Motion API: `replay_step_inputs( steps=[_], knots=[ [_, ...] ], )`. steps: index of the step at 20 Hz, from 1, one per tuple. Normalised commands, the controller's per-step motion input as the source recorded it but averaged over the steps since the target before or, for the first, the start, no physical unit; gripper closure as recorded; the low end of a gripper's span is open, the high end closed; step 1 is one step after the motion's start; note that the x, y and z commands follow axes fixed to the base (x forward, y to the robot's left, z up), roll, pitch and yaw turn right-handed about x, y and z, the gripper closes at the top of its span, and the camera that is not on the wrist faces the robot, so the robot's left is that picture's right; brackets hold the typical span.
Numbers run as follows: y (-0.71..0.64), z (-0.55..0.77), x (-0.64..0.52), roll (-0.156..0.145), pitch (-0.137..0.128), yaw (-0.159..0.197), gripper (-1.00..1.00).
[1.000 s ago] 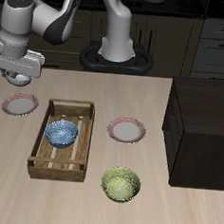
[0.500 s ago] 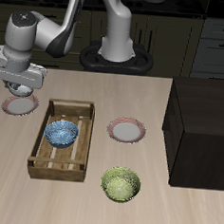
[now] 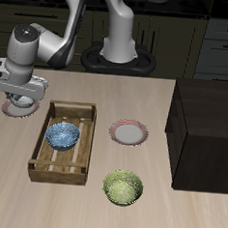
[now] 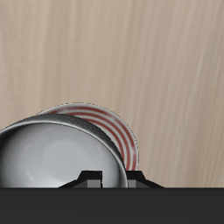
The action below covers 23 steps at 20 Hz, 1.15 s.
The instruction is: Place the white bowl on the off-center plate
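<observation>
Bowl (image 4: 57, 157) now hangs lower than a second ago, directly under the claw (image 3: 23, 101) and just over the plate (image 4: 109, 131). Claw fingers are closed on the bowl's rim; whether bowl touches plate, I cannot tell.
</observation>
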Motion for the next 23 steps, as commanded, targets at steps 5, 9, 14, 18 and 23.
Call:
replay_step_inputs(
  steps=[5,9,14,18,23],
  knots=[
    [0.04,-0.31,0.01,-0.018,0.054,0.03,1.0],
    [-0.1,-0.19,-0.03,-0.071,0.028,0.057,1.0],
    [-0.09,0.04,-0.02,-0.05,0.022,0.009,-1.0],
    [0.15,0.15,0.04,0.029,-0.025,0.017,-1.0],
    [0.27,0.28,0.0,0.041,-0.049,0.008,-1.0]
  ],
)
